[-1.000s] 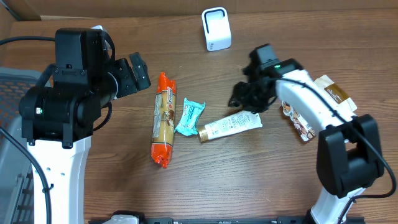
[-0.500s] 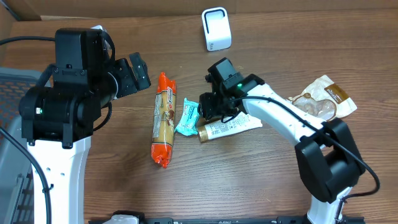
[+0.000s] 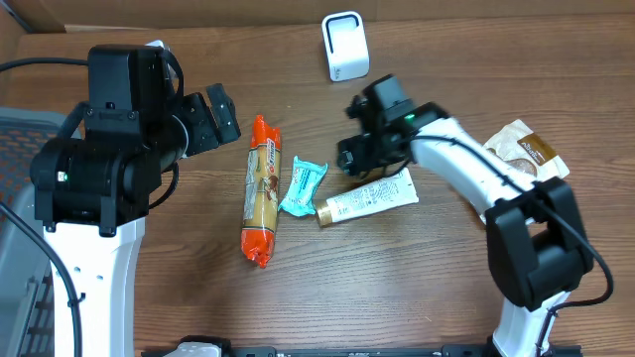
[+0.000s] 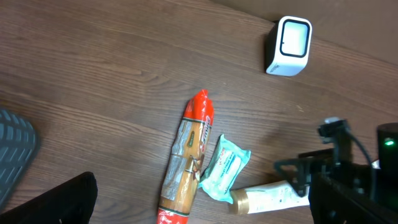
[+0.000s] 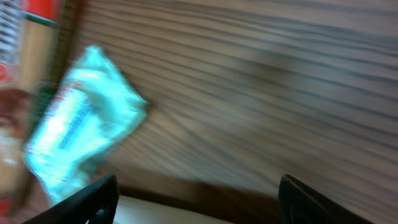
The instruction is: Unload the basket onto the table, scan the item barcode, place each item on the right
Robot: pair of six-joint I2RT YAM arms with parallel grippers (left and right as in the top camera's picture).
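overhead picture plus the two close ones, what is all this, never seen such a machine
Two robot arms stand at a wooden table. The overhead view looks straight down; the other two come from a camera on each wrist, the dark shapes at their bottom edges being fingers. On the table lie an orange sausage-shaped pack, a teal packet, a white tube, a snack bag and a small white scanner. The left gripper and the right gripper are open and hold nothing.

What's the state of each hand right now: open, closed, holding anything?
Left hand: open, holding nothing.
Right hand: open, fingers wide apart, nothing between them.
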